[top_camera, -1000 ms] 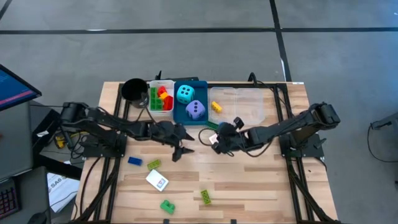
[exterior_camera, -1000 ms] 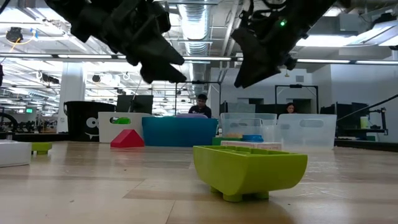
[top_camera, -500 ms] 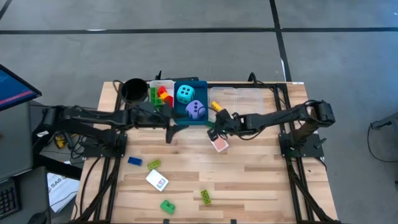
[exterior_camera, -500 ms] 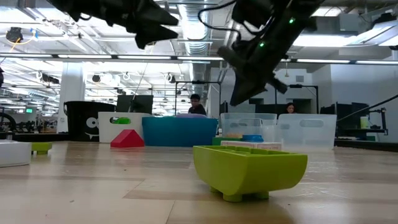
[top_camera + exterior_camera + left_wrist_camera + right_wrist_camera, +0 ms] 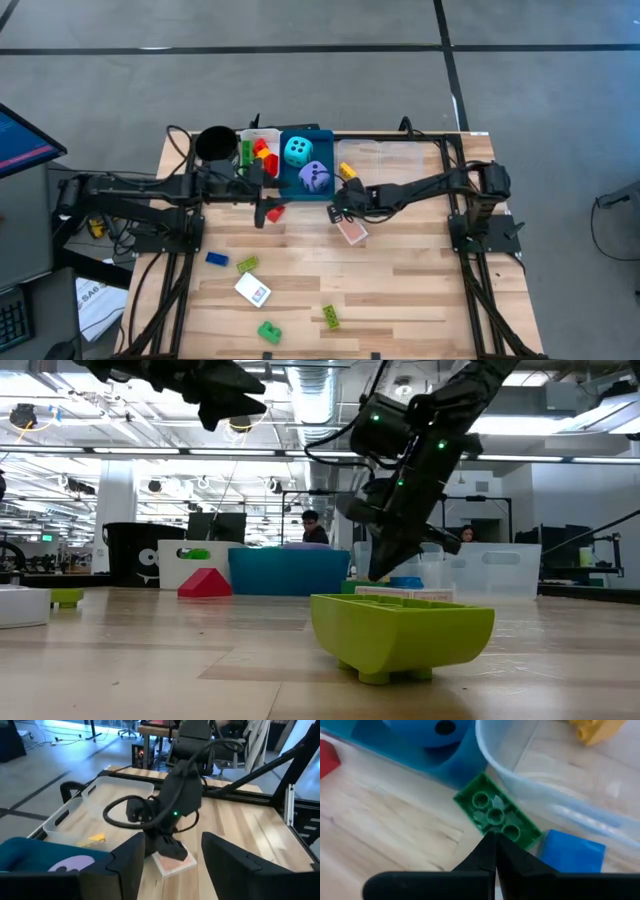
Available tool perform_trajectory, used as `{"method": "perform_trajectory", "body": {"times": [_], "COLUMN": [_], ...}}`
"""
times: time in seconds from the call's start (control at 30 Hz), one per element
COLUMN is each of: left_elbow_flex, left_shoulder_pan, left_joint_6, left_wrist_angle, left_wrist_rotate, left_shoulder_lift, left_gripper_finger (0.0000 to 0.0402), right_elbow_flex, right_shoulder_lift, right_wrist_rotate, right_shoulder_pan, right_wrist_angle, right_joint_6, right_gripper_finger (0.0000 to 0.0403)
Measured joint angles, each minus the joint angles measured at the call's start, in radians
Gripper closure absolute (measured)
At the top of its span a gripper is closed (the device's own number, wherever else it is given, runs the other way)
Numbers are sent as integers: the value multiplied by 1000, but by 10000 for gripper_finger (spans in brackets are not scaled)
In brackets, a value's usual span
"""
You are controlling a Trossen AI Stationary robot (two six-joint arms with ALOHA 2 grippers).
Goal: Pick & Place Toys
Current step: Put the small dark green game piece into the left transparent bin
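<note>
A dark green brick (image 5: 495, 817) lies studs down on the table against the blue tray (image 5: 322, 193) and the clear tray (image 5: 395, 165). A blue brick (image 5: 572, 851) lies beside it. My right gripper (image 5: 492, 840) is shut and slants down, its tips at that brick's edge. A pink card (image 5: 352, 232) lies flat just nearer. My left gripper (image 5: 175, 865) hangs open and holds nothing, high above the table by the white tray (image 5: 258, 155); a red brick (image 5: 275, 212) lies below it. The cyan die (image 5: 297, 151) and purple die (image 5: 314, 177) sit in the blue tray. My right gripper has its shut fingertips (image 5: 489, 845) at the long side of the green brick (image 5: 485, 827), slanting down from the table's right. I cannot tell whether they touch it. The brick lies flat on the table.
A black cup (image 5: 214, 143) stands at the far left. A yellow brick (image 5: 347, 171) lies in the clear tray. On the near half lie a blue brick (image 5: 216, 259), a lime brick (image 5: 247, 264), a white card (image 5: 253, 290) and two green bricks (image 5: 330, 317), (image 5: 268, 331).
My left gripper has risen and drawn back toward the table's far left, ending by the white tray. My right gripper has gone toward the far edge and down to the green brick, rolling its wrist. The pink card now shows uncovered on the table.
</note>
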Motion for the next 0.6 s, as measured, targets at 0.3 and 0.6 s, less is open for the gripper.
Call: {"method": "perform_trajectory", "body": {"times": [0.3,0.6], "left_elbow_flex": [-1,-1], "left_shoulder_pan": [-1,-2], "left_joint_6": [-3,-4], "left_wrist_angle": [-81,-94], "left_wrist_rotate": [0,0], "left_shoulder_lift": [3,3], "left_gripper_finger": [225,227], "right_elbow_flex": [135,211], "right_shoulder_lift": [82,106], "right_wrist_rotate": [4,-8], "right_shoulder_pan": [-7,11], "right_wrist_angle": [-88,-216], "right_joint_6": [-50,-61], "right_gripper_finger": [402,403]}}
